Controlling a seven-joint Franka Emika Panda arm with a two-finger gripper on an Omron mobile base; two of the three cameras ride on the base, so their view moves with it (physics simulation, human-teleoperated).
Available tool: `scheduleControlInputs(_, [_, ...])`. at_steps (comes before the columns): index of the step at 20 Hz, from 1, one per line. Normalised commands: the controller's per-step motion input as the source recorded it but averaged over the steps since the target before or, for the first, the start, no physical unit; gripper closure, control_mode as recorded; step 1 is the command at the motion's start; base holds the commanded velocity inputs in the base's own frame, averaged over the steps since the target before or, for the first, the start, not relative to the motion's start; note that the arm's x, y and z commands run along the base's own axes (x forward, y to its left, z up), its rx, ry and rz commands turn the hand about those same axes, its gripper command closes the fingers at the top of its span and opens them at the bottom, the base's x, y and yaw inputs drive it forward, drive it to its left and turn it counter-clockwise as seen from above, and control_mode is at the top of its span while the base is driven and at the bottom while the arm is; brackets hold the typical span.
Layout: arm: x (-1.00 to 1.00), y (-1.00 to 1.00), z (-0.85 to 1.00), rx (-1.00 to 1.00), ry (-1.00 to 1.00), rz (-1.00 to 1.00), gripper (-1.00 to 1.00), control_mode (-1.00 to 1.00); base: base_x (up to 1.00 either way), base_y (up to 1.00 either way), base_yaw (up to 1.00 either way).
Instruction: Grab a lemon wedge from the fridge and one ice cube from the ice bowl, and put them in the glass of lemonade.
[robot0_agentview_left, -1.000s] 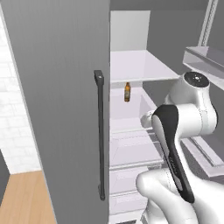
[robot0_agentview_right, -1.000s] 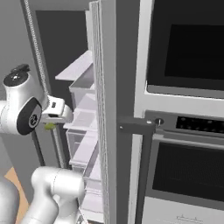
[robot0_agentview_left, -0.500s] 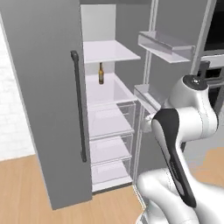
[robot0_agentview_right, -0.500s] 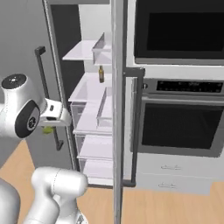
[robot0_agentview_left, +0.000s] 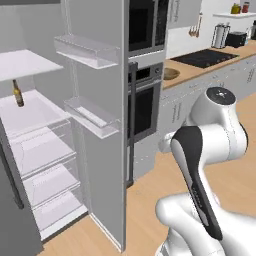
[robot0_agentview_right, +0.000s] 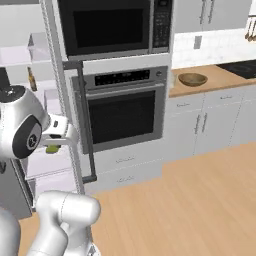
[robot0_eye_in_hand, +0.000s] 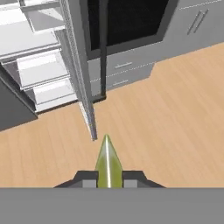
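Observation:
My gripper (robot0_eye_in_hand: 109, 177) is shut on the lemon wedge (robot0_eye_in_hand: 107, 162), a thin yellow-green sliver pointing out between the dark fingertips above the wooden floor. From the right base view the gripper (robot0_agentview_right: 52, 146) hangs beside the open fridge (robot0_agentview_right: 40, 107) with the green lemon wedge (robot0_agentview_right: 51, 148) under the hand. The fridge (robot0_agentview_left: 35, 145) stands open at the left, white shelves showing. The tan ice bowl (robot0_agentview_right: 192, 79) sits on the wooden counter right of the oven, far from the gripper; it is also the ice bowl (robot0_agentview_left: 170, 73). The glass of lemonade and the ice cube are out of view.
A brown bottle (robot0_agentview_left: 17, 93) stands on a fridge shelf. The open fridge door (robot0_agentview_left: 97, 120) with its racks juts toward me. A black microwave (robot0_agentview_right: 115, 25) and oven (robot0_agentview_right: 125, 107) column stands between fridge and counter (robot0_agentview_right: 220, 75). Wooden floor (robot0_agentview_right: 190, 200) lies to the right.
The whole picture has swung right: the base has turned away from the fridge interior, bringing the oven column, counter and bowl into view. The gripper stays shut on the lemon wedge.

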Motion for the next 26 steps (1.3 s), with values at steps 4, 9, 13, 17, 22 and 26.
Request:
scheduleControlInputs(4, [0.00,0.00,0.00,0.00,0.00,0.00,1.00,1.00,0.46,-1.00,-0.33])
scheduleControlInputs(9, [0.00,0.00,0.00,0.00,0.00,0.00,1.00,1.00,1.00,-0.96,0.02])
scheduleControlInputs(13, [0.00,0.00,0.00,0.00,0.00,0.00,1.00,1.00,1.00,-0.84,0.17])
scheduleControlInputs(17, [0.00,0.00,0.00,0.00,0.00,0.00,1.00,1.00,1.00,-0.57,0.14])
scheduleControlInputs(22, [0.00,0.00,0.00,0.00,0.00,0.00,1.00,1.00,1.00,-0.29,0.08])
scheduleControlInputs(26, [0.00,0.00,0.00,0.00,0.00,0.00,1.00,1.00,1.00,-0.11,0.06])
